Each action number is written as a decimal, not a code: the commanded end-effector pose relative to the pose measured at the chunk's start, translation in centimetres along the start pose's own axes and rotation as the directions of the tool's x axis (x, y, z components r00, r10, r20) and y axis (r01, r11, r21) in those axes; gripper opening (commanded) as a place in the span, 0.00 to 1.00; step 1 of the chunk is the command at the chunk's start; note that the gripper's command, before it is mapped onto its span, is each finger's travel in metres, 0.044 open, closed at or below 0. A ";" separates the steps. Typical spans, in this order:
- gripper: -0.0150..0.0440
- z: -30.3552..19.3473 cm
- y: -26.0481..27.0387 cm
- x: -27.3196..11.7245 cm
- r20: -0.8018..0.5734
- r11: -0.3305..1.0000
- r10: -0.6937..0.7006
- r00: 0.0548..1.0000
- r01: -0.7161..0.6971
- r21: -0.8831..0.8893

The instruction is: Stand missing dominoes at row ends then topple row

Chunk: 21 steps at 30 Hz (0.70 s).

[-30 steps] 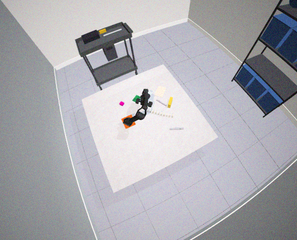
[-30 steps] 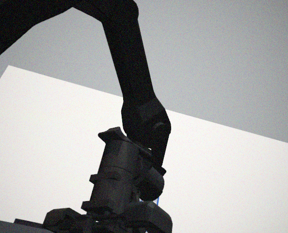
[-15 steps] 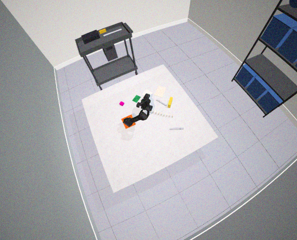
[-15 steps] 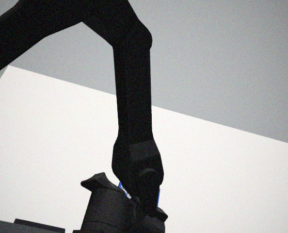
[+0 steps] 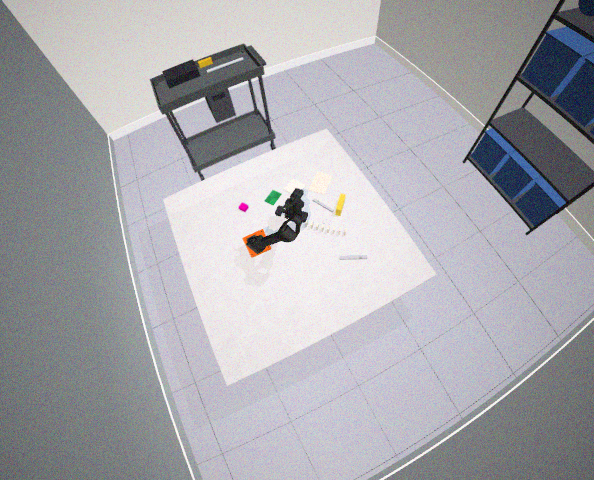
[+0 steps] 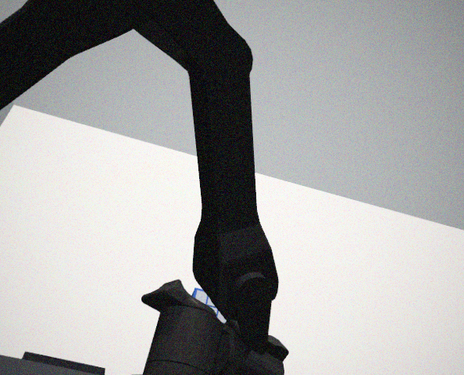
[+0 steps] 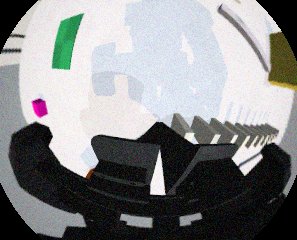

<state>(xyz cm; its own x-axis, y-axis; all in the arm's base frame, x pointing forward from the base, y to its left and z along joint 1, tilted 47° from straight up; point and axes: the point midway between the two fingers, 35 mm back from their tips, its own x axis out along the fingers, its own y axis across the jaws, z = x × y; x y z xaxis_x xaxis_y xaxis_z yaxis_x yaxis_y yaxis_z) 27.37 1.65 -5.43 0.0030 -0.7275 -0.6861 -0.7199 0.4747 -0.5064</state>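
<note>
Several thin pale dominoes (image 5: 328,231) (image 7: 203,130) stand upright in a row to the right of the arm; in the wrist view they run off to the right, their faces in shade. My gripper (image 7: 158,125) is shut and empty, with the near end of the row just beyond and right of its fingers. In the top view the gripper is seen from above beside the left end of the row, fingertips not distinct. In the exterior view the arm hides the fingers and the row. No loose domino can be made out; touching of the near domino cannot be judged.
A green tile (image 5: 272,197) (image 7: 68,42) and magenta cube (image 5: 243,207) (image 7: 39,108) lie left of the gripper. A yellow block (image 5: 340,205) (image 7: 285,60) and grey rod (image 5: 323,205) (image 7: 245,37) lie behind the row. Another rod (image 5: 353,257) lies in front.
</note>
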 end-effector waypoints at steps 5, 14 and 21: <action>0.25 0.3 -1.7 -0.4 0.014 1.000 -0.007 1.000 0.007 0.010; 0.25 0.3 -2.7 -3.3 0.021 1.000 0.021 1.000 -0.021 0.012; 0.25 0.0 -4.3 -6.4 0.013 1.000 -0.008 1.000 0.008 0.011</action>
<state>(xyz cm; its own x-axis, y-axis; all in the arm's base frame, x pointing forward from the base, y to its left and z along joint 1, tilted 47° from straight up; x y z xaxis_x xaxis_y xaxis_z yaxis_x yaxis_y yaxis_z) 30.29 4.07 0.44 0.0168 -0.7226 -0.6910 -0.7173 0.4728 -0.5118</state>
